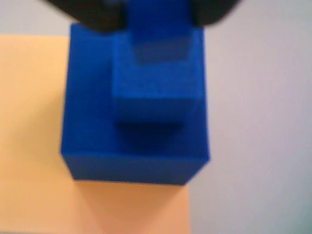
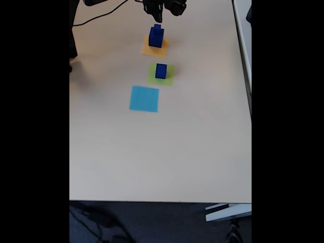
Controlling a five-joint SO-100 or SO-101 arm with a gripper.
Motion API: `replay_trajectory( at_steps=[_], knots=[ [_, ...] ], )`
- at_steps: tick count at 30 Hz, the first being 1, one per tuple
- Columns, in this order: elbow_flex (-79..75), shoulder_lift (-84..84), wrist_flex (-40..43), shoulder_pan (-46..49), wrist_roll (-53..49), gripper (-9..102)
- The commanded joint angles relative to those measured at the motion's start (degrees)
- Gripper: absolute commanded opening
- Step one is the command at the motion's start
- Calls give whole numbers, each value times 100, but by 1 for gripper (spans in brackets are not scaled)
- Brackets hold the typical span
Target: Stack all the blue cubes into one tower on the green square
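On the flat orange-yellow square patch (image 2: 153, 48), near the far end of the pale table (image 2: 162, 152) in the fixed view, stands a stack of solid dark blue cubes: the largest cube (image 1: 134, 151) at the bottom, a middle-sized cube (image 1: 156, 83) on top of it toward its back right, and a small blue cube (image 1: 157, 24) held by the gripper just above them. The wrist view shows the black gripper (image 1: 157, 12) at the top edge with its two fingers (image 1: 92, 14) close on either side of that small cube; the picture is blurred, but they hold it. Nearer the camera in the fixed view, another dark blue cube (image 2: 161, 71) sits alone on the thin pale lime-green square patch (image 2: 153, 78). Nearer still lies a flat light blue square patch (image 2: 144, 98), bare. A black cable (image 2: 98, 17) trails across the table's far left corner
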Motion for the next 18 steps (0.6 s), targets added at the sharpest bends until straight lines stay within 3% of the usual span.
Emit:
replay_trajectory(
  at_steps=[1, 18],
  knots=[
    [-9, 114, -105, -9, -62, 4],
    [193, 26, -176, -132, 123, 4]
  ],
)
